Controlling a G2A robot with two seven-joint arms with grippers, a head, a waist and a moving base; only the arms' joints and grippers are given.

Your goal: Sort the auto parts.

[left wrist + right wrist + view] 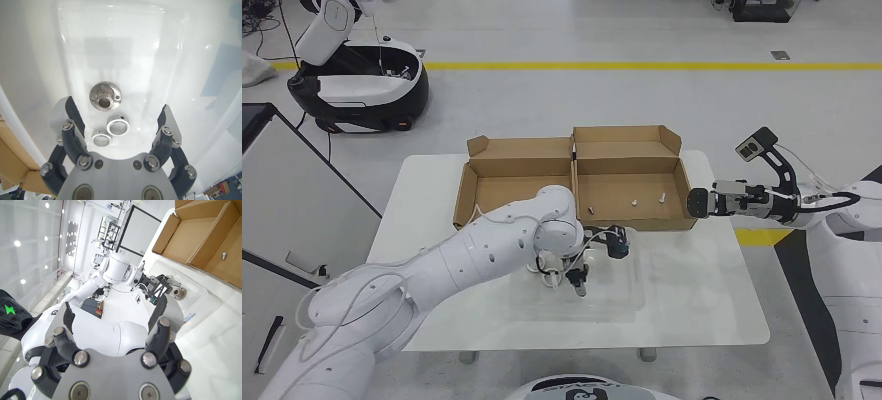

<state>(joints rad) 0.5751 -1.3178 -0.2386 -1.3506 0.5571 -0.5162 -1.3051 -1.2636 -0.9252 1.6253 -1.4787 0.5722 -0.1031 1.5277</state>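
A steel flanged hub (105, 98) and two silver ring collars (118, 126) (101, 138) lie in a clear plastic tray (170, 56) on the white table. My left gripper (117, 104) hangs open just above them, with the collars between its fingers and the hub just past the tips. In the top view the left gripper (577, 278) is over the tray (642, 300) in front of the cardboard box (517, 160). My right gripper (115, 303) is open and holds nothing; it sits at the box's right end (692, 203). From there the hub (178, 292) shows beside the left gripper (162, 289).
The cardboard box has two compartments. The right one (627, 185) holds a few small bolts (635, 202), one seen close (224, 255). Bare table (692, 300) lies right of the tray. Another robot base (362, 85) stands on the floor beyond the table.
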